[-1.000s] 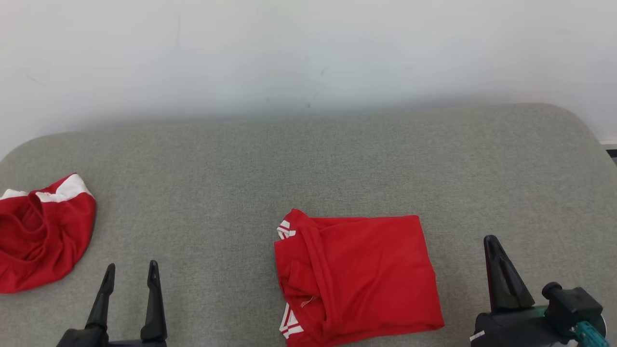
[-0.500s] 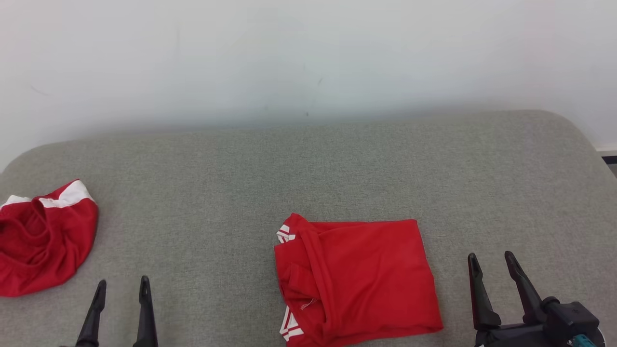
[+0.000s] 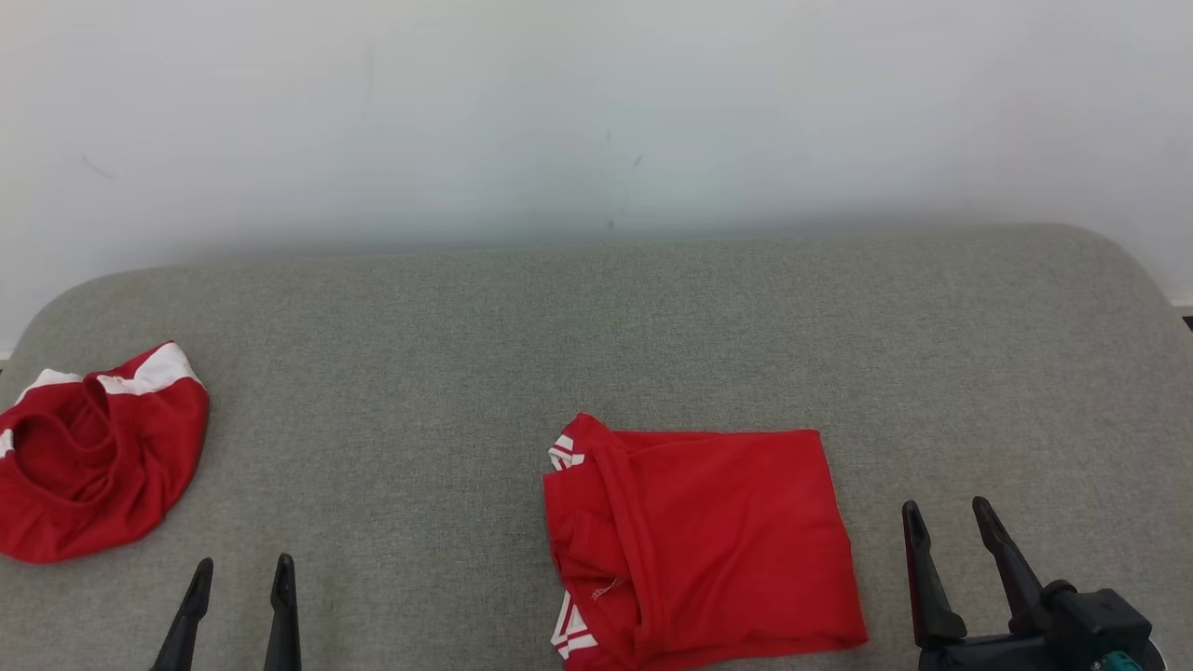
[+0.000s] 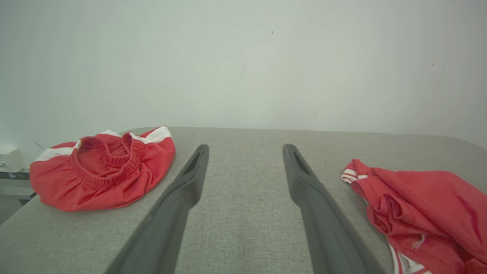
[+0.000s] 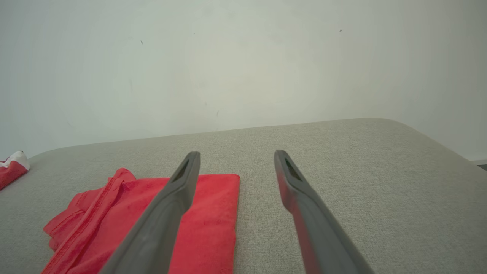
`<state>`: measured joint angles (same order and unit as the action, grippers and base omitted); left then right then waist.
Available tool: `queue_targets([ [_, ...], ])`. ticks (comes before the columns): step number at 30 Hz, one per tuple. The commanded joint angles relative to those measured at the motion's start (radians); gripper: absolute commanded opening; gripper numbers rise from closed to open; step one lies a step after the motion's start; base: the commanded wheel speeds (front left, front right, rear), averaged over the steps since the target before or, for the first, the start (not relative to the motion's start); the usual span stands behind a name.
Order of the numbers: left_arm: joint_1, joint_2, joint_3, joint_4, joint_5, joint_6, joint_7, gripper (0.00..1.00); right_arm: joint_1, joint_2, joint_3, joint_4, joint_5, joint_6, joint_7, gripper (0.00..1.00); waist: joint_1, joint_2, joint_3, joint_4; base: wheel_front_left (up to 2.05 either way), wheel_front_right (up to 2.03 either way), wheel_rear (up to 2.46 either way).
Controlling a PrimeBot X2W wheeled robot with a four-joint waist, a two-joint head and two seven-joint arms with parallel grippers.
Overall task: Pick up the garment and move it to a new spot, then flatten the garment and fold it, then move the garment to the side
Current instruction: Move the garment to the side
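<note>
- Nearest me, at the lower left of the head view, the left jaws stand wide open and empty, fingers (image 3: 282, 606) pointing up the frame over bare bench (image 3: 419, 419).
- At the lower right, the right jaws are likewise spread and hold nothing. Their fingers (image 3: 918, 578) are just beside the right edge of the folded garment (image 3: 708, 550), not touching it.
- That red garment lies flat in a rough rectangle at the lower centre, a little to the right. Its right and far edges are clean; its left edge is a bunched roll with white-striped trim (image 3: 566, 455) showing (the weak side of the fold, I'd say).
- My reading: flattening and folding look done, so the move to the side is what remains.
- To do it well, I would bring both jaws in low, one on each side, and pinch through every layer, taking the left roll whole so it cannot unravel.
- I would lift only enough to clear the bench, keep the jaws level with their spacing steady, and set the garment down before opening.
- Farther off, at the left edge, sits a crumpled red garment (image 3: 93, 457), well apart; I would steer clear of it.
- Beyond everything is a pale wall (image 3: 596, 112).
</note>
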<state>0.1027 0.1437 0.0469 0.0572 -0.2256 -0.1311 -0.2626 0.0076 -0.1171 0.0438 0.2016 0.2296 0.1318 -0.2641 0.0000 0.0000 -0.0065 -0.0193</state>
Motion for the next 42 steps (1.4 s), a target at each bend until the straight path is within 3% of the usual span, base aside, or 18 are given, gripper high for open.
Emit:
queue_targets([
  [1,0.007,0.011,-0.003,-0.001,-0.008,0.001,-0.003,1.0,0.01,-0.005,0.001,0.001,0.0,-0.003,0.0,1.0,0.0,0.0,0.0,0.002,0.0,0.0,0.0],
  [22,-0.013,0.033,-0.031,0.006,-0.019,0.001,-0.003,1.0,-0.041,-0.026,0.026,0.066,0.018,-0.003,0.014,1.0,0.0,0.0,0.005,0.017,0.0,0.0,0.0],
  [33,-0.045,0.037,-0.06,0.01,-0.015,0.001,-0.003,1.0,-0.205,-0.052,0.066,0.308,0.036,-0.003,0.123,1.0,0.0,0.0,0.035,0.08,0.0,0.0,0.0],
  [42,-0.067,0.033,-0.072,0.019,-0.02,0.001,-0.003,1.0,-0.321,-0.033,0.085,0.558,0.06,-0.003,0.149,1.0,0.0,0.0,0.062,0.12,0.0,0.0,0.0],
])
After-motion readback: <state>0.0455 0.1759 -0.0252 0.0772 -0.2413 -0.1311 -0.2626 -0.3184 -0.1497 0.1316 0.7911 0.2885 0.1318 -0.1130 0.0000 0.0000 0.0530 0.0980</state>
